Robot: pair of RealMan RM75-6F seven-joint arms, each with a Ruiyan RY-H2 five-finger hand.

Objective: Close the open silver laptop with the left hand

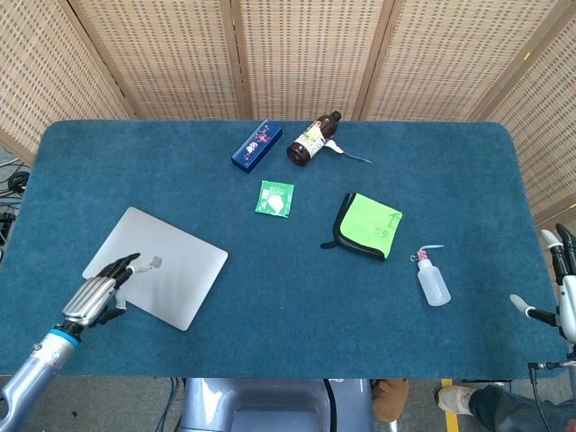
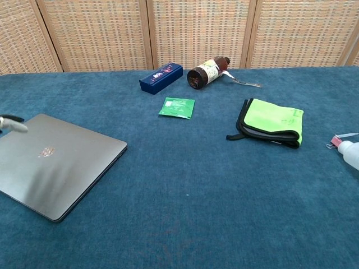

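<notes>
The silver laptop [image 1: 166, 270] lies flat with its lid down on the left part of the blue table [image 1: 288, 333]. In the chest view the laptop [image 2: 56, 162] shows its lid logo facing up. My left hand [image 1: 97, 292] hovers at the laptop's near left corner, fingers stretched out over the lid and holding nothing. Only its fingertips [image 2: 11, 123] enter the chest view, raised off the lid at the left edge. My right hand [image 1: 556, 283] stays off the table's right edge, fingers spread and empty.
A blue box [image 1: 256, 145] and a brown bottle [image 1: 311, 139] on its side lie at the back. A green packet [image 1: 274, 198], a folded green cloth [image 1: 369, 225] and a small squeeze bottle [image 1: 433, 283] sit mid-table to the right.
</notes>
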